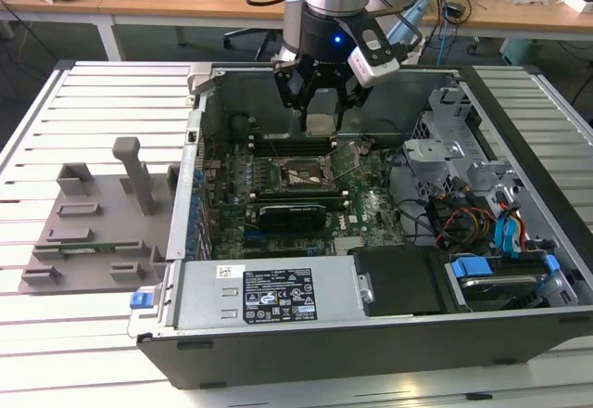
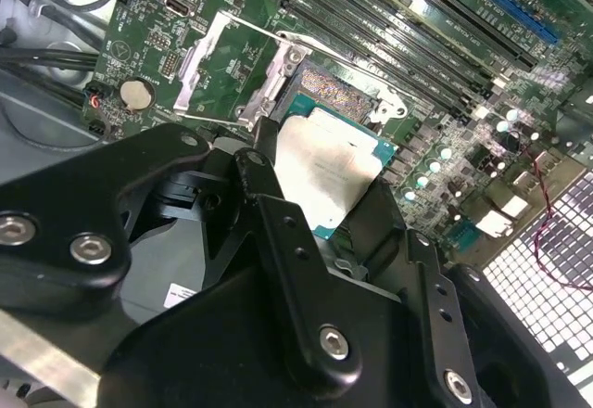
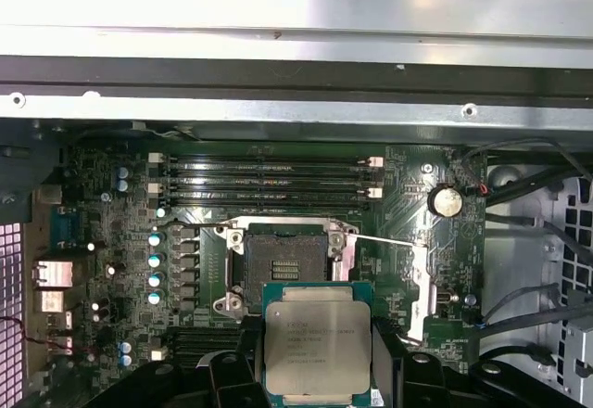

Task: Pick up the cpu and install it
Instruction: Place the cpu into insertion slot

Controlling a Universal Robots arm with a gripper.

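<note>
The flat square silvery-grey metal-topped cpu (image 3: pixel 318 348) has a dull, finely brushed sheen and a green board edge. It sits clamped between the smooth fingers (image 3: pixel 222 380) of the matt black pincer (image 3: pixel 318 376). Beneath the pincer lies the glossy green rectangular circuit board (image 3: pixel 408 176), with the shiny bare-metal rectangular socket frame (image 3: pixel 345 260) just beyond the fingertips. Farther beyond, the grey sheet-metal computer case (image 3: pixel 278 116) looks smooth and satin.

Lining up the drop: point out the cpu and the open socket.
cpu (image 3: pixel 318 345), first wrist view, middle of its metal top.
open socket (image 3: pixel 283 258), first wrist view, its dark contact bed.
</note>
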